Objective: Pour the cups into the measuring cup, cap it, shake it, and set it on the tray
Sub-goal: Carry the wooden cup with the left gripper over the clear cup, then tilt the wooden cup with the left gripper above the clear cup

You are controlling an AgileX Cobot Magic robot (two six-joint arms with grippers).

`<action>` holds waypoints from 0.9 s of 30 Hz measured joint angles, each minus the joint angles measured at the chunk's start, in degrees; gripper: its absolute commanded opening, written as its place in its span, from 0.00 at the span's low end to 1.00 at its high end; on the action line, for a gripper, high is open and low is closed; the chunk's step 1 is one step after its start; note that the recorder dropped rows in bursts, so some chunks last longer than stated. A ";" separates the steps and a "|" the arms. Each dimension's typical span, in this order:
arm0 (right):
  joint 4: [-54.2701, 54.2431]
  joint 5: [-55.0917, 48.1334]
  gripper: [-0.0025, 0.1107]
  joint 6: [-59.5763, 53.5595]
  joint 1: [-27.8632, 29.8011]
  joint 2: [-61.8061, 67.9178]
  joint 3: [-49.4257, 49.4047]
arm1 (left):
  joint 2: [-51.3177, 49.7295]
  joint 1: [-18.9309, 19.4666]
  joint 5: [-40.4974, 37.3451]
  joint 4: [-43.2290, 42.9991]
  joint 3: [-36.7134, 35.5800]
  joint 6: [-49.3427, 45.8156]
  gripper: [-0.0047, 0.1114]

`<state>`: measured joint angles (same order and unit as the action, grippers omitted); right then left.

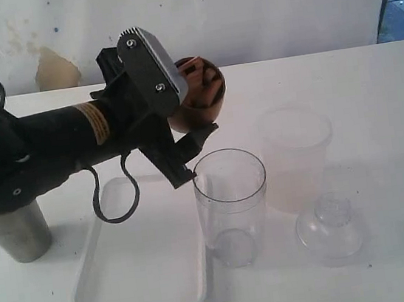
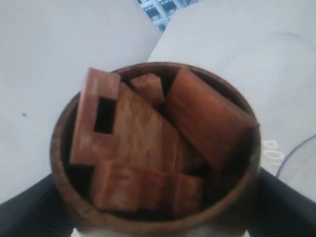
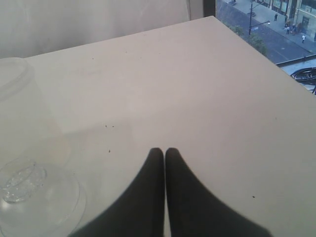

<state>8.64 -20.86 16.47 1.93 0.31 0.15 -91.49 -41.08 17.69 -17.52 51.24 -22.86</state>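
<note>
Zero pours done yet: left gripper (image 1: 182, 112) clamps the tipped wooden cup (image 1: 202, 91) near the measuring cup (image 1: 232, 206), blocks (image 2: 148, 148) inside. Steel tumbler (image 1: 19, 231) waits, lid (image 1: 330, 227) off. Right gripper (image 3: 164, 153) pinched together, empty.

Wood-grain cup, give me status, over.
Left gripper holds wood-grain cup, tipped, raised near measuring cup, blocks inside it. Right gripper shut, empty. Measuring cup uncapped, nothing blocking its mouth.

White table (image 1: 374, 98), stained white wall (image 1: 243, 11), window (image 3: 266, 24) onto street
</note>
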 measured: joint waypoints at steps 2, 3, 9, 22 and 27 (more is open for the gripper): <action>0.00 0.00 0.02 0.00 0.00 0.00 0.00 | 0.00 0.00 2.82 -1.10 0.02 0.00 0.04; 0.00 0.00 0.02 0.00 0.00 0.00 0.00 | 0.00 0.00 3.90 -1.36 0.02 0.00 0.04; 0.00 0.00 0.02 0.00 0.00 0.00 0.00 | -2.82 0.00 6.96 -2.36 0.02 -2.86 0.04; 0.00 0.00 0.02 1.04 0.00 0.00 0.00 | -4.55 0.00 6.87 -1.71 0.02 -12.69 0.04; 0.00 0.00 0.02 1.15 0.00 0.00 0.00 | -4.55 0.00 5.44 -1.23 0.02 -16.36 0.04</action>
<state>8.64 -20.86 17.62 1.93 0.31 0.15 -96.04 -41.08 23.14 -18.75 51.25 -39.22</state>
